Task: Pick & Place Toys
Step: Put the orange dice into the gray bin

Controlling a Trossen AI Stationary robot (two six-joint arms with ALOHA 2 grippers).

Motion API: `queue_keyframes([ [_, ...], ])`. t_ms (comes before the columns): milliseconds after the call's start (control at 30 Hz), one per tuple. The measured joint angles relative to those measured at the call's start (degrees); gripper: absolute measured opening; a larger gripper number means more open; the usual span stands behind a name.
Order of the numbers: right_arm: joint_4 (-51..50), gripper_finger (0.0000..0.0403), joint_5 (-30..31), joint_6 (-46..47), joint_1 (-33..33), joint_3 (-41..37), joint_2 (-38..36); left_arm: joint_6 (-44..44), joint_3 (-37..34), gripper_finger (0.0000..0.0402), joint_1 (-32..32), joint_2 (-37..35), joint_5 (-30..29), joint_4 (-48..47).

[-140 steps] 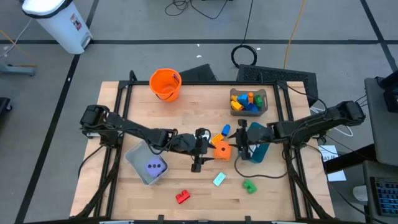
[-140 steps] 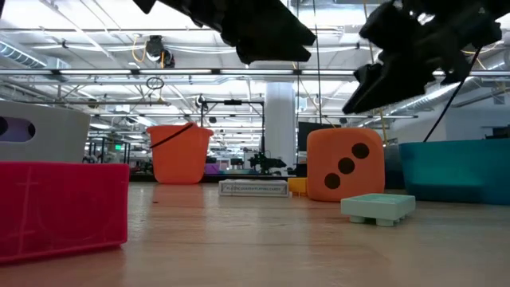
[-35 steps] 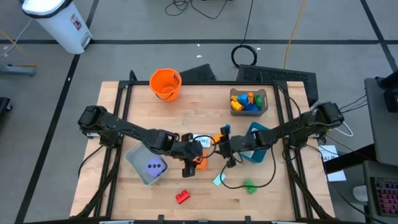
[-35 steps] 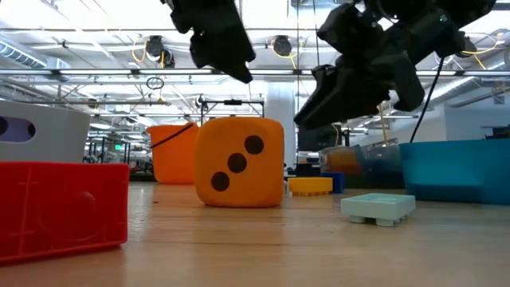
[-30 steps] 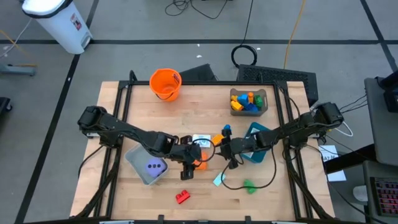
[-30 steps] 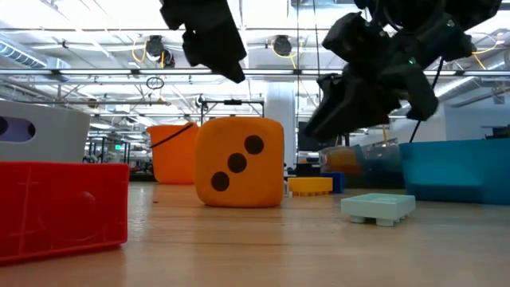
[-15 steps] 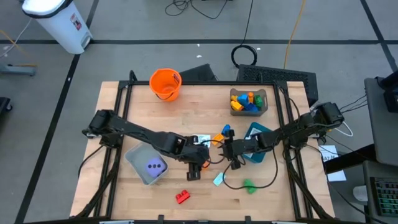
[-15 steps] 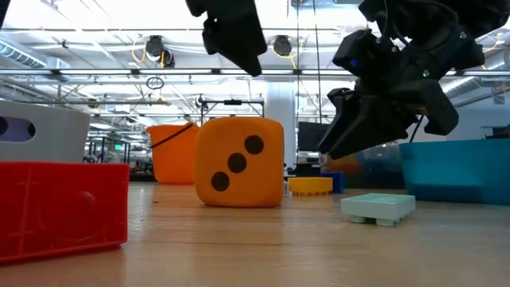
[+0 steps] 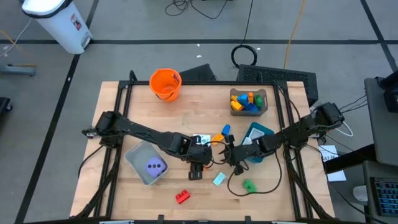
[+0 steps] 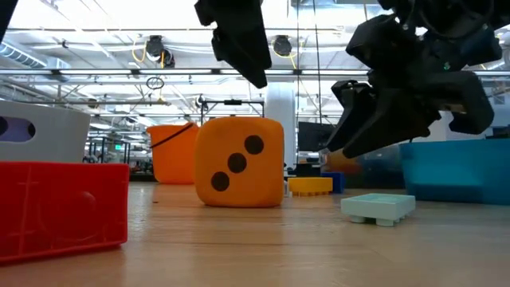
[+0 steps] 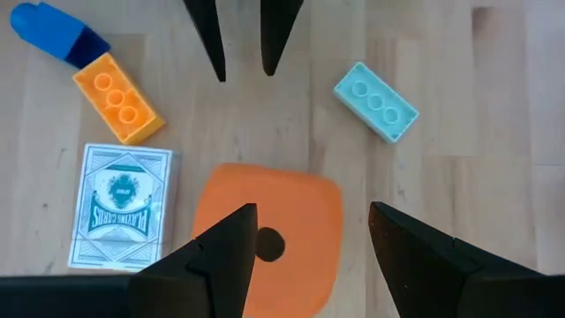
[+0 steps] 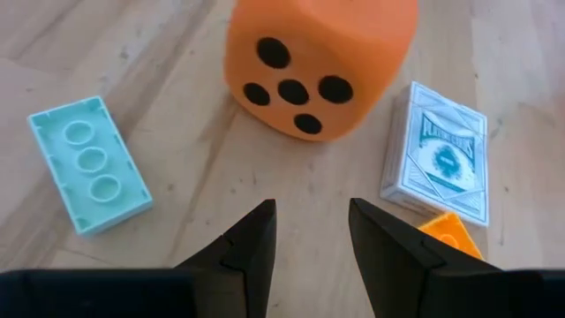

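The orange dotted die (image 10: pixel 239 163) rests on one face at mid-table. My left gripper (image 11: pixel 313 210) hangs open just above it (image 10: pixel 239 40), pointing steeply down without touching. My right gripper (image 12: pixel 311 205) stands open on the die's right side (image 10: pixel 358 131), slanting down toward it with nothing between its fingers. Lying flat around the die are a pale teal brick (image 12: pixel 88 172), a card deck (image 12: pixel 437 159), an orange brick (image 11: pixel 119 97) and a blue brick (image 11: pixel 57 35).
A grey bin (image 9: pixel 138 157) holding a purple die (image 9: pixel 155 166) stands left of the grippers, a teal bin (image 9: pixel 258 142) right of them. An orange bucket (image 9: pixel 165 83) and a grey tray of bricks (image 9: pixel 249 101) stand at the back. A red brick (image 9: pixel 182 197) and a green brick (image 9: pixel 249 185) lie near the front.
My left gripper has moved a little toward the table's front edge and has tipped more steeply down. My right gripper has moved toward the front edge and sunk a little. The die has moved left and a little toward the front.
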Motion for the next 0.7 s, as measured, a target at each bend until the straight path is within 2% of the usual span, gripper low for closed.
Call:
queue_keyframes([
  [200, 0.36, 0.0137, 0.00, -2.78, 0.66, 0.00, 0.00, -3.03, 0.00, 0.0227, 0.74, -2.02, 0.77, 0.48],
  [500, 0.36, 0.0137, 0.01, -6.83, 0.51, 0.00, 0.00, -4.59, 0.00, 0.0228, 3.53, -2.04, 13.59, 0.23],
  [700, 0.36, 0.0137, 0.00, -7.55, 0.51, 0.00, 0.00, -5.44, 0.00, 0.0235, 4.66, -2.04, 15.00, -0.12],
])
